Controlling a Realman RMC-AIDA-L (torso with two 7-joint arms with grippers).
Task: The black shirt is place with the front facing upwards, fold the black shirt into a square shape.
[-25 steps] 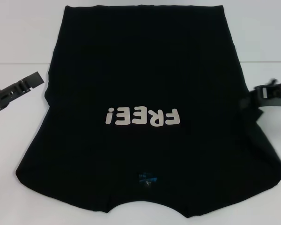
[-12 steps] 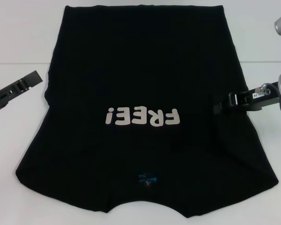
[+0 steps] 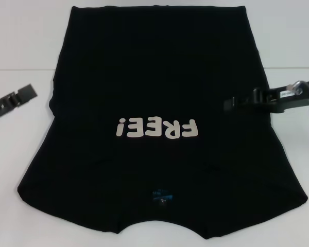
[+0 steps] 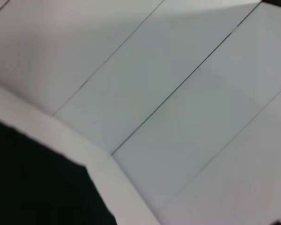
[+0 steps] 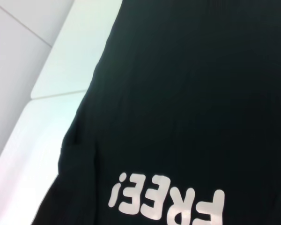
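The black shirt (image 3: 159, 77) lies flat on the white table (image 3: 20, 46), front up, with cream "FREE!" letters (image 3: 157, 128) and a small blue neck label (image 3: 161, 196) at the near edge. It also shows in the right wrist view (image 5: 201, 93) and as a dark corner in the left wrist view (image 4: 33, 187). My right gripper (image 3: 229, 103) reaches in from the right over the shirt's right side, partly open and still opening. My left gripper (image 3: 27, 93) hovers over bare table just left of the shirt, apart from it.
The white table (image 3: 293, 31) shows bare strips to the left and right of the shirt. A seam line (image 3: 20, 70) crosses it at the back. Pale panels with dark joints (image 4: 178, 84) fill the left wrist view.
My right gripper has moved left from the shirt's right edge to over its right side. My left gripper has drawn back to the left and slightly nearer.
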